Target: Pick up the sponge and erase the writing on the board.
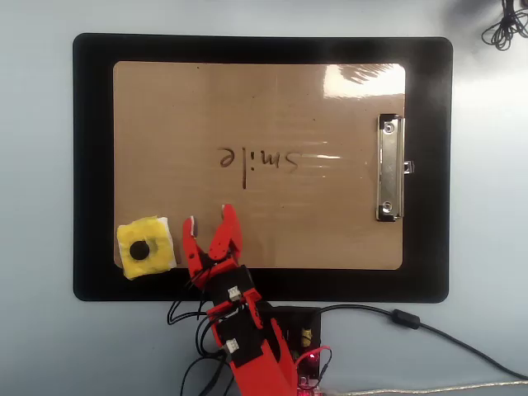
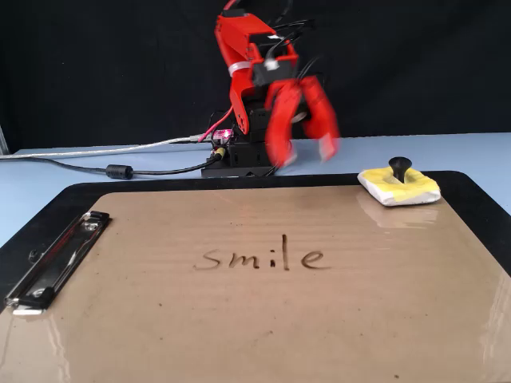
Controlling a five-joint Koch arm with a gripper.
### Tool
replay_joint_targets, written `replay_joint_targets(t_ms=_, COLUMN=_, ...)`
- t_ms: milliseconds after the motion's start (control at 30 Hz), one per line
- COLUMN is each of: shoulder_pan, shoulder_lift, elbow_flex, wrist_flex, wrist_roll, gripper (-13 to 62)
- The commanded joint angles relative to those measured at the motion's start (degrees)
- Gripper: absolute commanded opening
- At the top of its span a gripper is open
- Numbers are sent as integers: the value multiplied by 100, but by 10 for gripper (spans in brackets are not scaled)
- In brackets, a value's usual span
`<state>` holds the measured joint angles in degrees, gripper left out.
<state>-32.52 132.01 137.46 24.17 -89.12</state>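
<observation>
In the overhead view, going from the left, the sponge (image 1: 146,247) lies flat at the board's (image 1: 165,124) lower-left corner, partly over the black mat (image 1: 91,165) beneath, toward the table's near-left area beside the arm's base. Its black knob points up and nothing touches it.

Just to its right hangs the red gripper (image 1: 208,218), jaws spread apart and empty, tips over the board's near edge. In the fixed view the gripper (image 2: 306,152) sits raised above the surface and looks blurred, with the sponge (image 2: 398,185) well apart from it toward that view's right.

Further right, at the middle of the board, the writing (image 1: 257,163) reads "smile" and is whole; no stroke looks smudged in either view. The silver clip (image 1: 390,167) holds the board's right edge, toward the table's right side.

So, as I judge it, nothing of the task is done yet: the sponge is not grasped and the word is untouched. Left to do are reaching the sponge, closing on its knob, carrying it to the word, and wiping.
</observation>
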Motion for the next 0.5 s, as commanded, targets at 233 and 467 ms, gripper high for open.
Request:
replay_joint_targets(t_ms=233, shoulder_pan=-1854, shoulder_lift=-70, elbow_flex=97, wrist_flex=-2391, wrist_roll=-519, gripper=340)
replay_joint_targets(t_ms=467, shoulder_pan=-2795, shoulder_lift=-1345, elbow_flex=-246, wrist_flex=-1731, wrist_roll=-826, gripper=337)
